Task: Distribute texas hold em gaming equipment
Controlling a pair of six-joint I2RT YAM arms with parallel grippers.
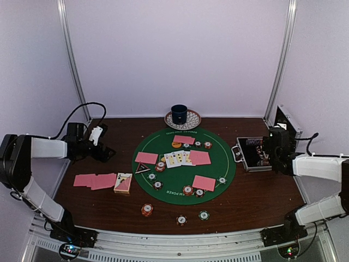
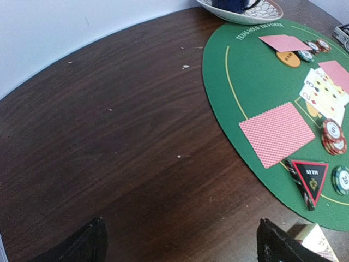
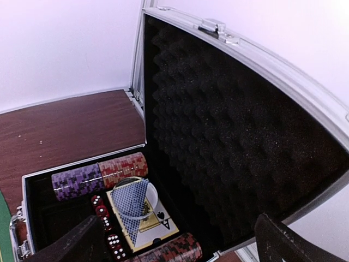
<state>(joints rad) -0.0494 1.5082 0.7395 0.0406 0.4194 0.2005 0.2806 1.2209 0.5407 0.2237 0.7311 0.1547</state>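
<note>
Brown wooden table (image 1: 245,204) across the lower half of the top view. Carries a round green felt mat (image 1: 218,155) at centre.
- On the mat: four pink-backed playing cards (image 1: 204,183) face down, face-up cards (image 1: 177,159) at the middle, poker chips (image 1: 187,190) scattered among them, an orange marker disc (image 1: 176,144) at upper centre, and a black-red triangle marker (image 1: 142,168) near the left rim.
- Left of the mat: more pink-backed cards lying flat beside a card deck (image 1: 123,183).
- Below the mat: three loose chips (image 1: 146,209) on bare wood.
- Frame left: left gripper (image 1: 108,154), holding nothing, well apart from the cards.
- Frame right: right gripper (image 1: 266,155) at an open metal case (image 1: 255,167); jaw state not readable from this angle.

Left wrist view. Looks down on bare wood, with both fingertips (image 2: 82,245) near the bottom corners, wide apart and nothing between them. Places the mat at frame right, with several pink-backed cards on it, the triangle marker just below the nearest card, and a red chip stack (image 2: 333,136) near the right edge.

Right wrist view. Looks into the case.
- Black foam lid (image 3: 234,125) raised.
- Chip rows (image 3: 98,176) at lower left.
- Red dice (image 3: 106,224) and a blue-backed card pack (image 3: 133,210) under a clear disc.
- Fingers (image 3: 71,245) dark at both lower corners, spread wide, gripping nothing.
</note>
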